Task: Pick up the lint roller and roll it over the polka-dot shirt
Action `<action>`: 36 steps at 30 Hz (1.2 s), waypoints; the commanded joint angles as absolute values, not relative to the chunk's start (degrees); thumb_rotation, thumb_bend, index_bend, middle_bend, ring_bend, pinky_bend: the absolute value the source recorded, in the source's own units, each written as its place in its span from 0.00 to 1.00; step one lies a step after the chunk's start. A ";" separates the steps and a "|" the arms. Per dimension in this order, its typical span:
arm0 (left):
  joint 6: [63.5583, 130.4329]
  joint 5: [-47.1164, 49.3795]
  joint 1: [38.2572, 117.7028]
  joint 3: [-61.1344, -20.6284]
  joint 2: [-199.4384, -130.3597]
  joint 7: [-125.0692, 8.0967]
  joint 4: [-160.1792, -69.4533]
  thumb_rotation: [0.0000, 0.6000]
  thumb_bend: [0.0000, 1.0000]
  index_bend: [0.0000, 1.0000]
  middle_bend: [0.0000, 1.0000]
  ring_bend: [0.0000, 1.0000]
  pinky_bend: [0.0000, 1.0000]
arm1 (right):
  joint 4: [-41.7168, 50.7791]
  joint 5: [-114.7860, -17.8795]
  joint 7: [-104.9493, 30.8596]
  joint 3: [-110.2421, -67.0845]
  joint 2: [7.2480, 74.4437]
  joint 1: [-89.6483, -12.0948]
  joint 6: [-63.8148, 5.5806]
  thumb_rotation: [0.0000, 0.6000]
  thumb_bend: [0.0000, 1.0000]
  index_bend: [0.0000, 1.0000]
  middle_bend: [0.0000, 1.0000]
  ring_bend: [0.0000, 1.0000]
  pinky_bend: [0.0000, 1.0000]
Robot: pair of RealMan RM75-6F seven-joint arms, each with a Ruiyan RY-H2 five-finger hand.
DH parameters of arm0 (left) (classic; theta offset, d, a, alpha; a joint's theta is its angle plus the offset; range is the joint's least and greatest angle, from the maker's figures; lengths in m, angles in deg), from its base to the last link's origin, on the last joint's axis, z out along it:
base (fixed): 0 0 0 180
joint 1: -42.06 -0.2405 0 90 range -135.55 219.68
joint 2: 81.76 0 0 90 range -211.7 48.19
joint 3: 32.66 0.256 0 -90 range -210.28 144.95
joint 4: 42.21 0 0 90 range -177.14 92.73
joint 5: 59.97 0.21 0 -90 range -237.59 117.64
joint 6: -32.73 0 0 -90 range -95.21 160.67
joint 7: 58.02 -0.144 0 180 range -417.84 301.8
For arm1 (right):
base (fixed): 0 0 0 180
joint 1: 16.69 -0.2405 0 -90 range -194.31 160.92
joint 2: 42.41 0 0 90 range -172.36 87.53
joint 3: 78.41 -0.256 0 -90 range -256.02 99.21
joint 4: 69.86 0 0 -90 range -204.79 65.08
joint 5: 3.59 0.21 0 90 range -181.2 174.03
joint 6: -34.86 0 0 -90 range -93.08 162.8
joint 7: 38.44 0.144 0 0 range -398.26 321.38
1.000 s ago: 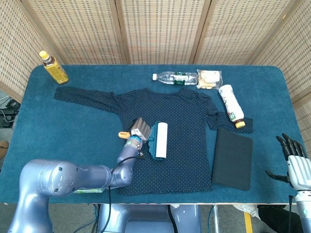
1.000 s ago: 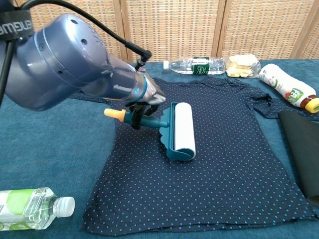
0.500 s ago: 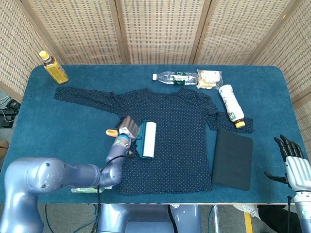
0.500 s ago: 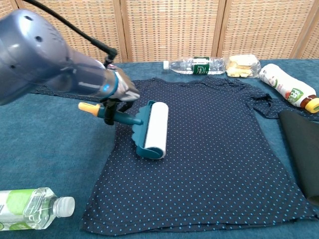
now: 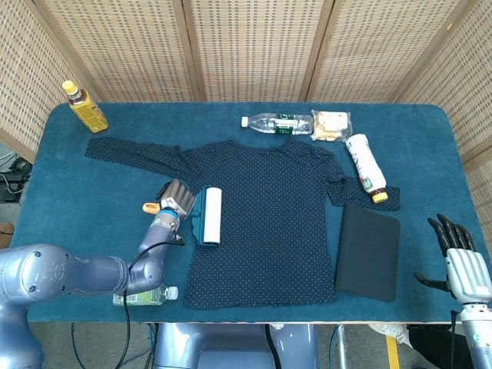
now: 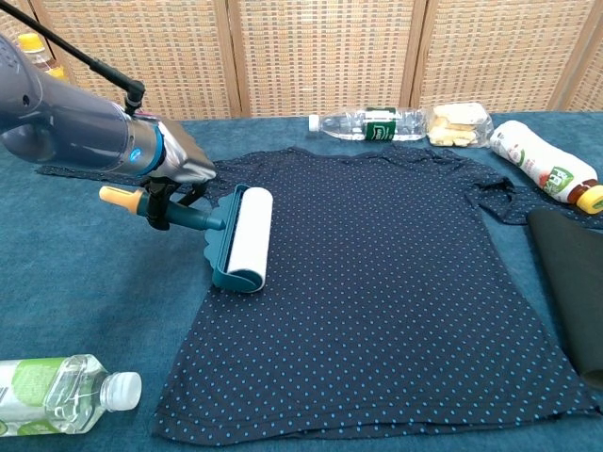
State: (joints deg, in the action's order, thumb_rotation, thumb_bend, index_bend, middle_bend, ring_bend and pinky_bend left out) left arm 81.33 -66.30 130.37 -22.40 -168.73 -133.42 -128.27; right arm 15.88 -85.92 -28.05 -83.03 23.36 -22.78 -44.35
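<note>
Left hand (image 6: 174, 168): fingers wrapped round the lint roller (image 6: 240, 237) handle. Roller drum: just beyond the hand, apparently touching the polka-dot shirt (image 6: 396, 282) near its left edge. Advice: keep the drum flat, pressure even. Right hand (image 5: 461, 261): far off, holding nothing, fingers loosely apart.

1. Our left arm reaches forward from the near left corner, low over the table, forearm angled toward the middle.
2. Our left hand (image 5: 172, 201) grips the roller (image 5: 206, 217) by its handle, fingers wrapped over it from above, knuckles up.
3. In the chest view the same hand (image 6: 179, 169) sits at the end of a grey wrist with a blue band.
4. Our right hand (image 5: 460, 254) hangs off the near right edge, fingers pointing up and apart, holding nothing.
</note>
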 commanded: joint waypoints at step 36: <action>82.65 -77.41 140.79 -35.98 -183.51 -145.96 -116.47 1.00 0.81 0.89 0.85 0.65 0.64 | 14.41 -84.04 -24.36 -83.92 22.52 -22.73 -43.33 1.00 0.11 0.00 0.00 0.00 0.00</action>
